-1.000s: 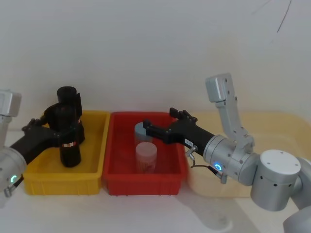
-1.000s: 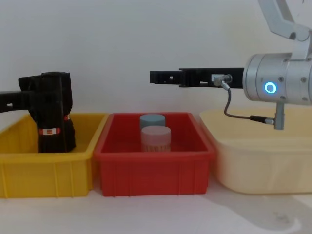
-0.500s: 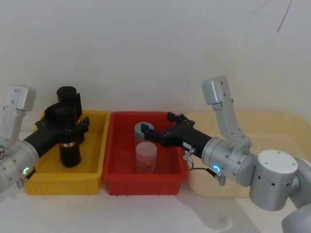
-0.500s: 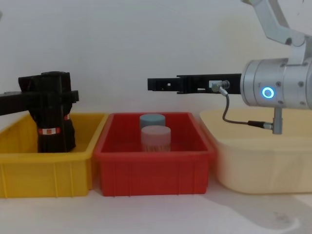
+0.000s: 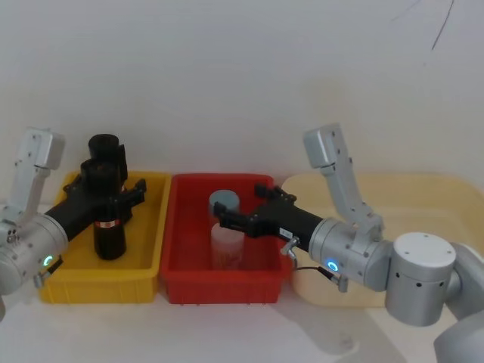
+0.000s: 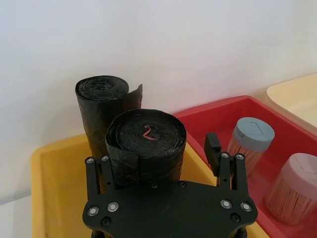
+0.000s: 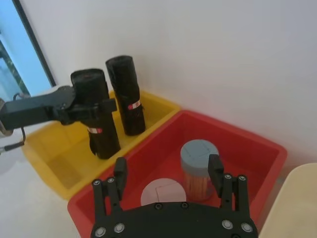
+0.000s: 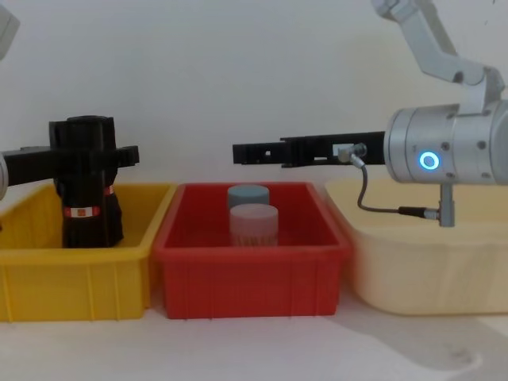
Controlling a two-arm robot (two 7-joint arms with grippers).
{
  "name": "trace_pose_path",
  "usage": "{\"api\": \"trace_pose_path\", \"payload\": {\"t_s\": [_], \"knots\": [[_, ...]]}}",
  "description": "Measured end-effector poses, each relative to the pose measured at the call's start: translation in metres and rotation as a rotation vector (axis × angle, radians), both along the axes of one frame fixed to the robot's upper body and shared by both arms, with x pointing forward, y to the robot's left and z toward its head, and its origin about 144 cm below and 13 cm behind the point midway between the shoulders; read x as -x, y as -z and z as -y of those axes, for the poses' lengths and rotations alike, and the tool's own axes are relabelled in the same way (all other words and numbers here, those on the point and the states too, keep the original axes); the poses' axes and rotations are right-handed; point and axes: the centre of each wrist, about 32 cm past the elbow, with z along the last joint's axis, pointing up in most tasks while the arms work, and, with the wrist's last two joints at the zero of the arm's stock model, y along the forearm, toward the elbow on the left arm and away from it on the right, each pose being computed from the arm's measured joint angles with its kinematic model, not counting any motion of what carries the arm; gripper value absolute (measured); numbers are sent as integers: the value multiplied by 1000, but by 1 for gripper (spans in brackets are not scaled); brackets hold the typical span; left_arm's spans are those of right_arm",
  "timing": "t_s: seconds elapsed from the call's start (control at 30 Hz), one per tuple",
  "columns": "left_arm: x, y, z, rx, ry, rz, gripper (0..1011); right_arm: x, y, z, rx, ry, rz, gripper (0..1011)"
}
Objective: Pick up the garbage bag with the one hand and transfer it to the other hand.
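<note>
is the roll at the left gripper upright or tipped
Upright: the garbage bag stands on end in the yellow bin, spiral end facing up, with the left gripper straddling it.

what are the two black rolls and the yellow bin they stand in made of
Garbage bag between the left gripper's open fingers: thin black plastic film, judging by tightly wound layers at its top and a soft sheen. Twin roll behind: same look, loose flap edge. Yellow bin: probably rigid moulded plastic, smooth, slightly glossy, ribbed front wall.
</note>
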Motion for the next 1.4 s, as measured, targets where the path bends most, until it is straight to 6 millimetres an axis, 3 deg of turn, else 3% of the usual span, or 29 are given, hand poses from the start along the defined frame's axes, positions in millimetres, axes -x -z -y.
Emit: {"api": "trace_pose_path", "payload": {"t_s": [1.4], "knots": [[-4,0,2,-3,10,3,1002,-18,15,-8,120,-105,-73,1004]]}}
